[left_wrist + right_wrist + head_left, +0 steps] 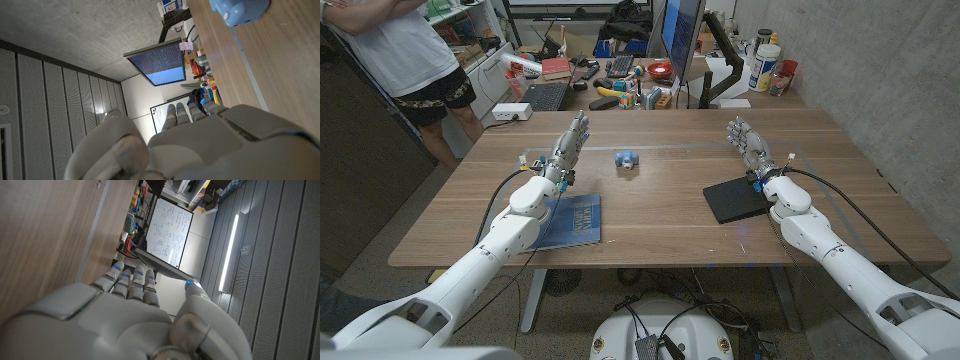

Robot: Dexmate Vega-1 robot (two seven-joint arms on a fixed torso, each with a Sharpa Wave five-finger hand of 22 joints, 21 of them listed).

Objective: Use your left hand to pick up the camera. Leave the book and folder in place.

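The small blue plastic camera (626, 159) is sitting mid-table toward the far edge, untouched. The left hand (567, 146) is hovering near it, fingers extended, holding nothing. The right hand (750, 147) is likewise standing released.

On the table — one blue camera (626, 159), one blue book (572, 220), one black folder (735, 199)

- The camera (626, 159), small and blue, sits at mid-tabletop.
- The book (571, 220), blue-covered, lies flat near the front edge.
- The folder (737, 199), black, lies flat, well apart from the book.
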